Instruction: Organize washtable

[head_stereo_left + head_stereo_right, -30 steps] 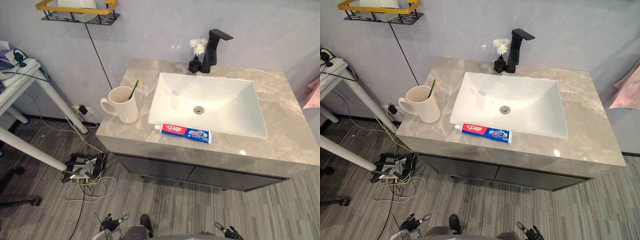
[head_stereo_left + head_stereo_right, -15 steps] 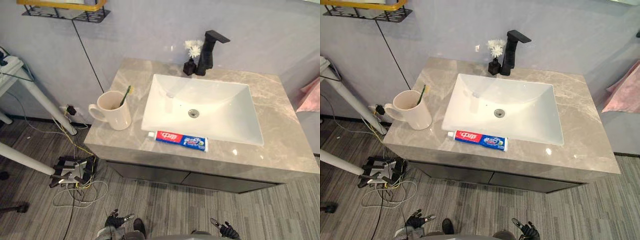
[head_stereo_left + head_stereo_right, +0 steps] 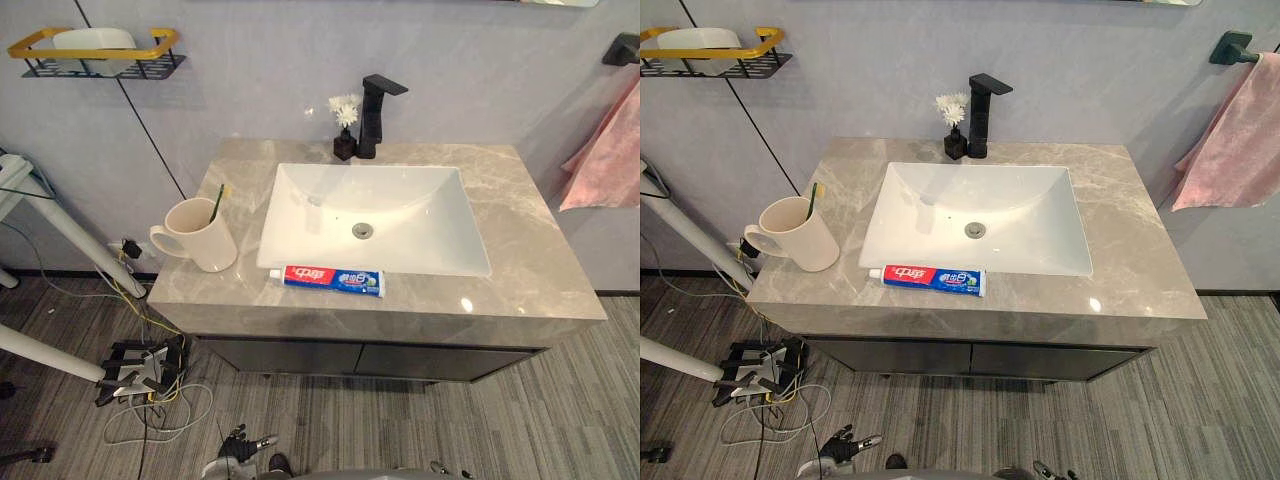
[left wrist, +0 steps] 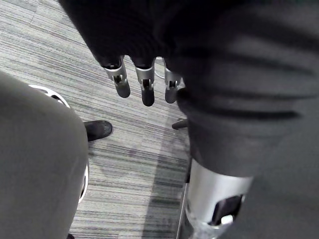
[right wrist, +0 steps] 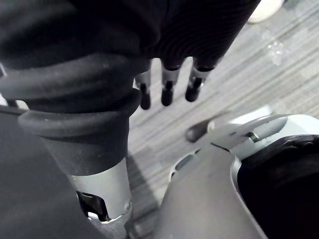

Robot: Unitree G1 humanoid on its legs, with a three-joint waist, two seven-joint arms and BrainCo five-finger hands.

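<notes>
Lying along the front edge of the grey marble desk (image 3: 540, 262), the red, white and blue toothpaste tube (image 3: 332, 281) sits just in front of the white sink basin (image 3: 470, 262), with its white cap toward the left. A cream mug (image 3: 200, 237) stands on the desk's left part, well apart from the tube, its handle turned outward to the left. A green-handled toothbrush (image 3: 215, 204) leans inside it. At the back of the basin stands a black faucet (image 3: 374, 112), and a small dark vase of white flowers (image 3: 345, 125) stands just beside it on its left. A pink towel (image 3: 606, 150) hangs on the wall to the right. A black wire shelf with a yellow rim (image 3: 95, 54) is fixed to the wall on the left.

Both hands are low, over the grey striped floor (image 4: 124, 164) and well away from the desk. The left hand (image 4: 146, 85) has its fingers straight and loose, holding nothing. The right hand (image 5: 168, 85) is likewise slack, its fingers straight and empty.
</notes>
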